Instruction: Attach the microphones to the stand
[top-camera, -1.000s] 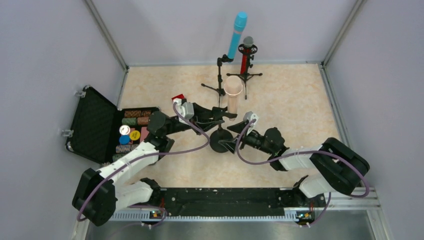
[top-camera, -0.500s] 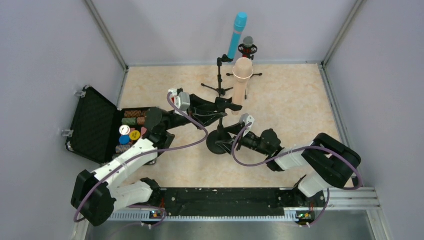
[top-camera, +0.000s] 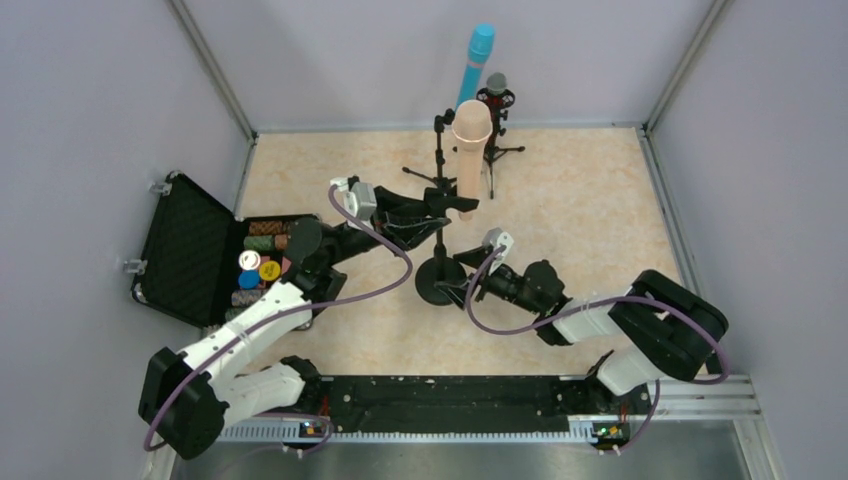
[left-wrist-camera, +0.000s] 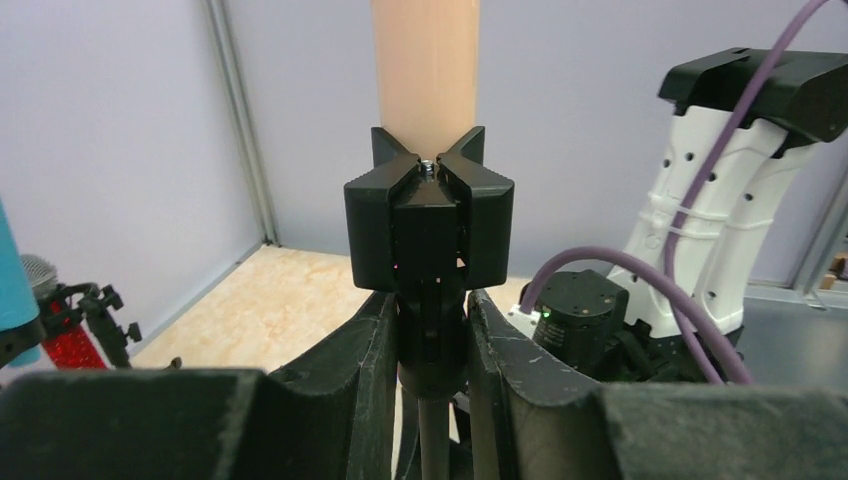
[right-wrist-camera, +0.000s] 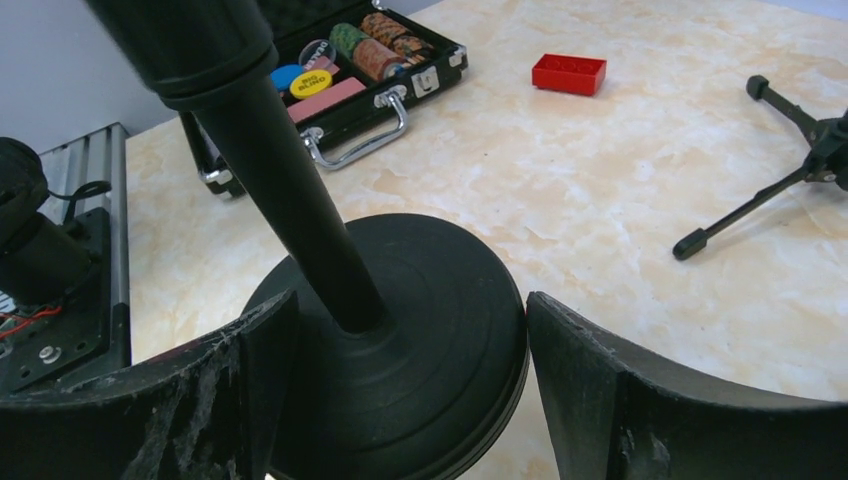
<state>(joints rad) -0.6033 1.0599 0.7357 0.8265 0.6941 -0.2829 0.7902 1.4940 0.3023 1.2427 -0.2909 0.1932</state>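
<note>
Right gripper (right-wrist-camera: 408, 315): jaws spread wide either side of the stand's round base (right-wrist-camera: 440, 280). Can't tell if the pads press on it. The pole (right-wrist-camera: 290, 190) rises between the jaws and leans in the wrist view.

Left gripper (left-wrist-camera: 432, 330): clamped shut on the neck just under the clip (left-wrist-camera: 430, 215). The peach-pink microphone (left-wrist-camera: 425, 70) stands directly above the jaws, its foot in the clip's notch.

Step, as I judge it: seat this mic and stand it up. To do it well, brace the base with the right jaws, bring the neck vertical and check the foot is fully in the clip. Let go slowly, since it is top-heavy and may tip.

Left of the left gripper is an open black case (top-camera: 185, 250) with poker chips (top-camera: 262, 262) in rows.

Beyond the left gripper, the cyan-blue microphone (top-camera: 476, 65) and the glittery red microphone (left-wrist-camera: 65, 345) sit on tripod stands.
</note>
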